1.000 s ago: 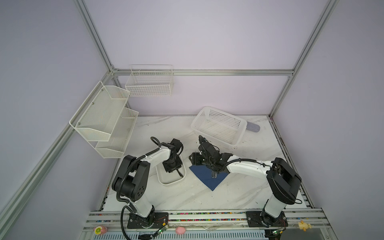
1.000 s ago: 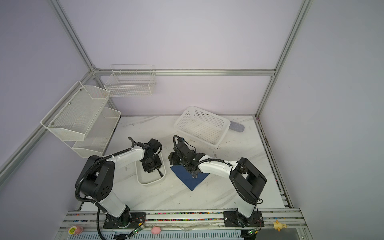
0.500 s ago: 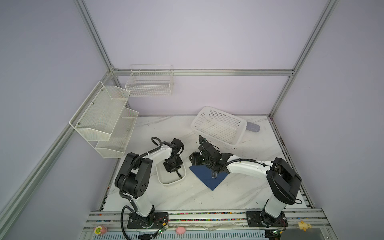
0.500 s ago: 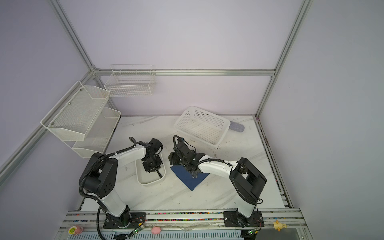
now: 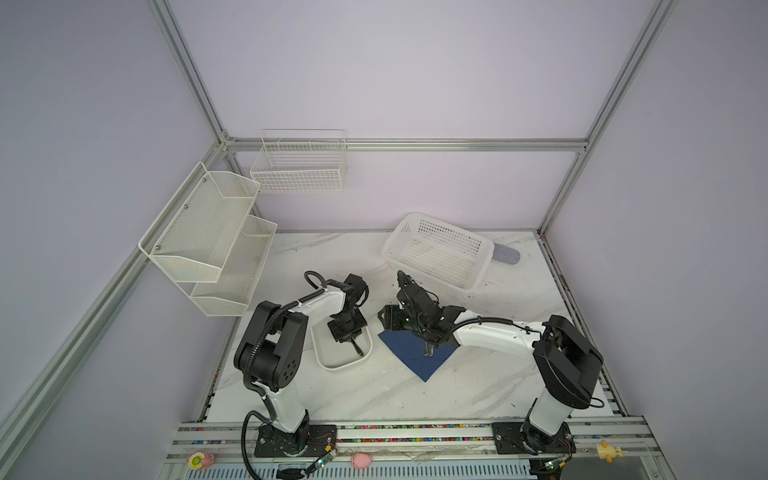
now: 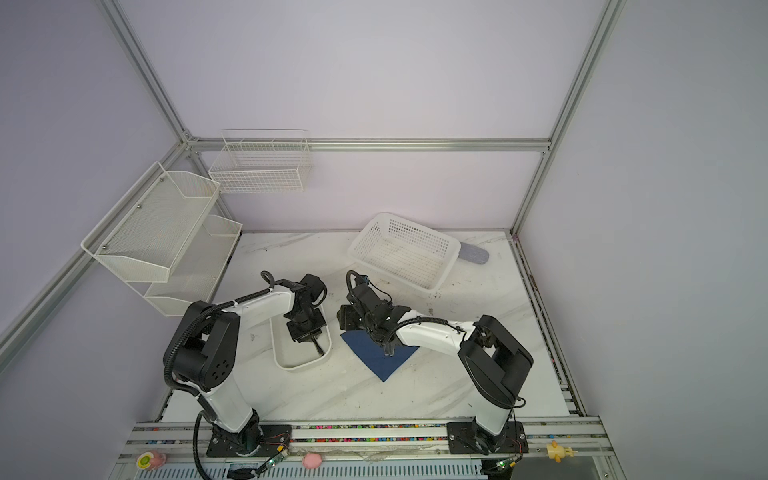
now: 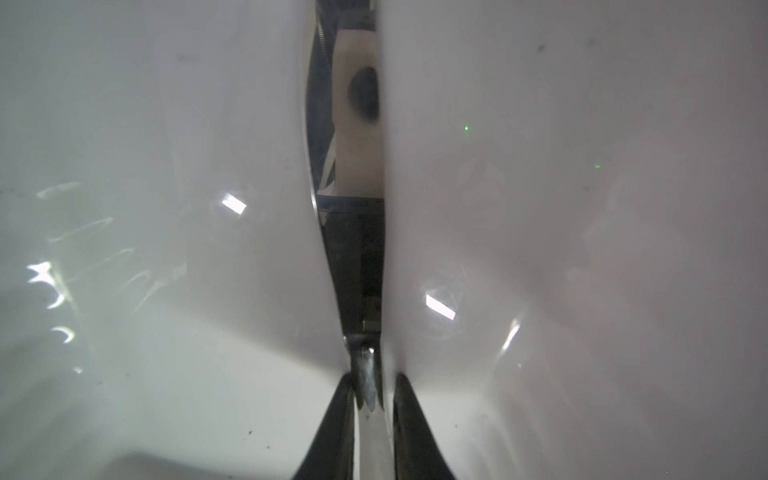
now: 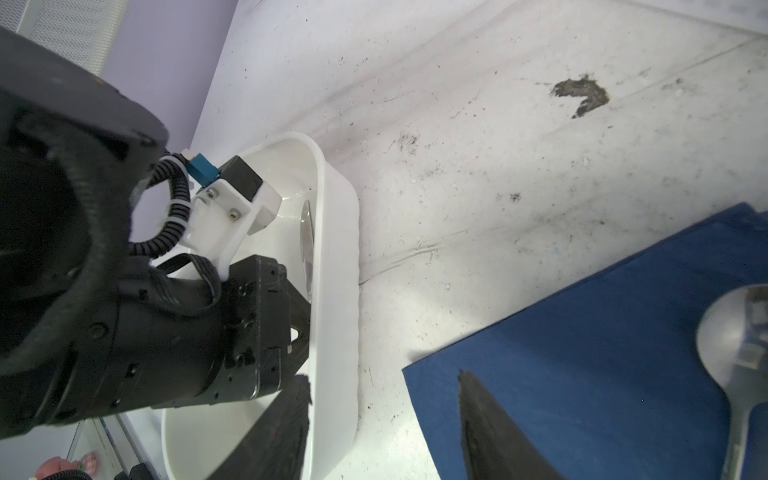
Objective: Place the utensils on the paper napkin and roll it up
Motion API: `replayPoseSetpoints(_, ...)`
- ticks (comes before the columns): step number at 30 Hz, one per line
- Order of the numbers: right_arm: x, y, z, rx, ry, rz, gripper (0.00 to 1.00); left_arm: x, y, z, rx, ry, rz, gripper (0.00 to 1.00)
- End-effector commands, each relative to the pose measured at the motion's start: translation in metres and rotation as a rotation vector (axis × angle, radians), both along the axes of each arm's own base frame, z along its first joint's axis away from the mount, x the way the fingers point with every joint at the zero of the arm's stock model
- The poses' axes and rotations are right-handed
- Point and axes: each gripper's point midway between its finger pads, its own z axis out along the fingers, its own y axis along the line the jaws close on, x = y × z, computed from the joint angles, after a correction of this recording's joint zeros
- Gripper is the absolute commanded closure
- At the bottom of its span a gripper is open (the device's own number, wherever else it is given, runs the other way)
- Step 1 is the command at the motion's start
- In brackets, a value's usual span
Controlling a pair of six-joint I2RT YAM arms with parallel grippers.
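Note:
In both top views my left gripper (image 5: pixel 353 337) (image 6: pixel 311 332) reaches down into the white dish (image 5: pixel 332 365) (image 6: pixel 291 365). The left wrist view shows this gripper (image 7: pixel 370 399) shut on the handle of the knife (image 7: pixel 357 249), whose blade lies on the dish floor (image 7: pixel 124 208). The navy paper napkin (image 5: pixel 415 359) (image 6: pixel 378 363) (image 8: pixel 582 353) lies flat right of the dish. A spoon (image 8: pixel 739 332) rests on it. My right gripper (image 8: pixel 383 376) (image 5: pixel 388 319) is open and holds nothing, one finger over the dish (image 8: pixel 336 291) and one over the napkin's edge. No fork is visible.
A white perforated basket (image 5: pixel 436 253) stands at the back right with a grey-blue case (image 5: pixel 505 255) behind it. Mesh shelves (image 5: pixel 208 237) hang on the left wall and a wire basket (image 5: pixel 299 166) on the back wall.
My left gripper has closed on the knife in the dish, and its arm has shifted slightly. The right arm has not moved.

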Motion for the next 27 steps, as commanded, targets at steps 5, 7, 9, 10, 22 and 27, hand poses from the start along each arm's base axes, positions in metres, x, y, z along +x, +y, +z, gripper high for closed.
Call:
replayPoseSetpoints(5,0.001,-0.007,-0.003,-0.024,-0.012,-0.012,0.41,-0.007,0.006,-0.027,0.004,0.036,0.012,0.85)
replayPoseSetpoints(7,0.0,-0.006,-0.003,-0.023,-0.01,-0.01,0.41,-0.009,0.008,-0.03,0.018,0.06,0.001,0.85)
replayPoseSetpoints(9,0.001,-0.006,-0.003,-0.023,-0.011,-0.011,0.41,-0.012,0.009,-0.031,0.025,0.075,-0.002,0.85)
replayPoseSetpoints(10,0.001,-0.006,-0.002,-0.021,-0.011,-0.011,0.41,-0.013,0.01,-0.033,0.026,0.081,-0.002,0.85)
replayPoseSetpoints(22,0.003,-0.008,0.004,-0.017,-0.023,-0.022,0.41,-0.003,0.01,-0.002,0.023,0.008,-0.057,0.92)
replayPoseSetpoints(27,0.003,-0.009,0.006,-0.013,-0.027,-0.025,0.41,0.002,0.013,0.031,0.037,-0.028,-0.093,0.92)
